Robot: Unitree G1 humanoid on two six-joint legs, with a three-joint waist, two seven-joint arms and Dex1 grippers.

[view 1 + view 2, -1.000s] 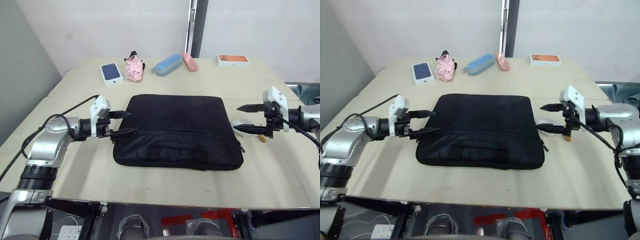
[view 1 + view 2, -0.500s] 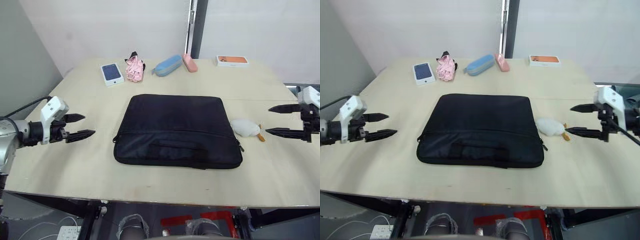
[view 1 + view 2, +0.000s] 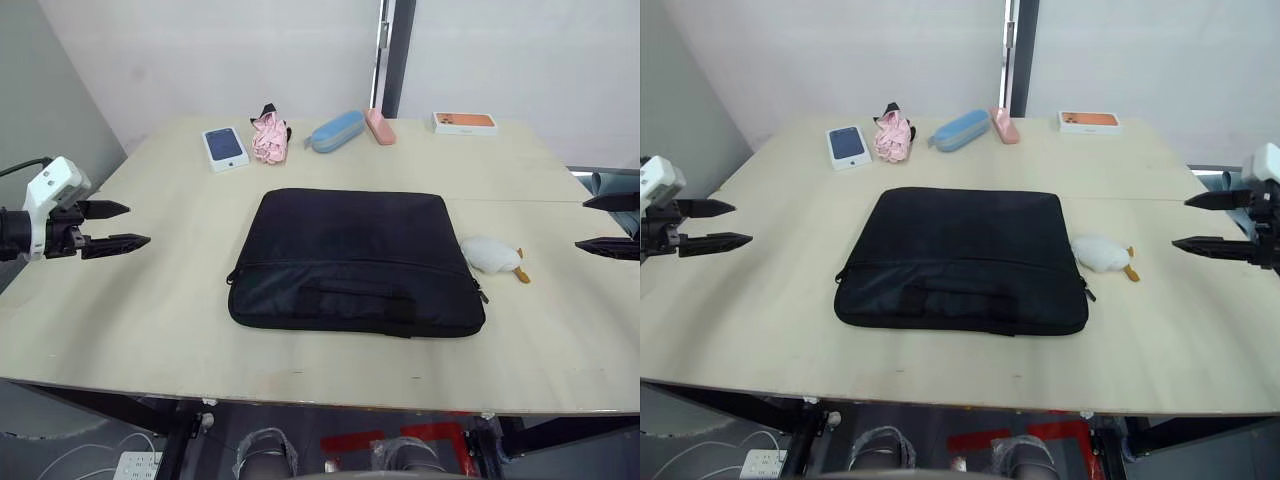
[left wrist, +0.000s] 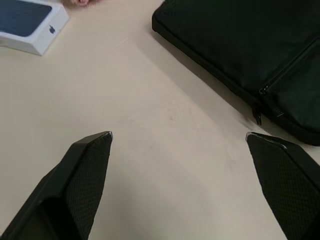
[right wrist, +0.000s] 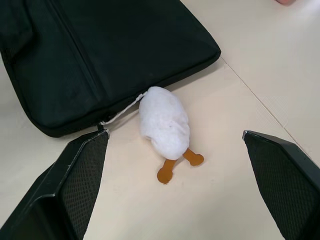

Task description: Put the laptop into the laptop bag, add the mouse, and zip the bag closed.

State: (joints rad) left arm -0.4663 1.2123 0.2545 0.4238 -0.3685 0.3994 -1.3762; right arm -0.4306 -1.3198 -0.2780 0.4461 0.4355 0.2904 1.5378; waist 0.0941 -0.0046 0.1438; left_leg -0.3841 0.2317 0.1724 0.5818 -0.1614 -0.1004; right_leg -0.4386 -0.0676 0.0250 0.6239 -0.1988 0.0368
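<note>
The black laptop bag (image 3: 355, 262) lies flat in the middle of the table, its handle side towards me. The laptop and the mouse are out of view. My left gripper (image 3: 135, 224) hovers open over the table's left part, well apart from the bag's left edge (image 4: 250, 50). My right gripper (image 3: 582, 224) hangs open at the table's right edge, with nothing between its fingers. Between it and the bag lies a white lump with an orange tail (image 5: 164, 121), touching the bag's right side.
Along the far edge lie a white box with a blue phone picture (image 3: 223, 147), a crumpled pink thing (image 3: 268, 137), a blue case (image 3: 335, 130), a pink case (image 3: 379, 126) and a white-and-orange box (image 3: 465, 121). A seam crosses the table's right half.
Both grippers have drawn away from the bag's sides, the left one to the left and the right one to the right, both still open. The white lump beside the bag now shows.
</note>
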